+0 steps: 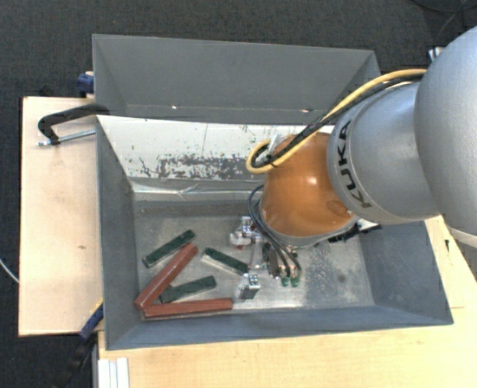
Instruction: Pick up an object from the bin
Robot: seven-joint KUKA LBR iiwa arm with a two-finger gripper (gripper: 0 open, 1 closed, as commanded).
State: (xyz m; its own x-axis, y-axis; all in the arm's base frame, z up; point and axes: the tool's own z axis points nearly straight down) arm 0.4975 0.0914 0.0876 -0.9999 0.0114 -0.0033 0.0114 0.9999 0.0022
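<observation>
Where the bin [263, 327] is meeting its near wall, a long red-brown bar [188, 306] is lying flat, joining a slanting red-brown bar [167, 277] at its left end, with a dark green bar [188, 289] lying between them. Just beyond, the gripper [246, 259] is hanging low over the floor, its fingers [251, 283] standing apart and clamping nothing, the right end of a short green bar [222, 259] lying by the gap. Farther left, a tilted green bar [170, 249] is lying alone.

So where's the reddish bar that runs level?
In the camera view, the level reddish bar lies lower left in the bin, along its near wall, just below a green bar, left of the hand.
</observation>
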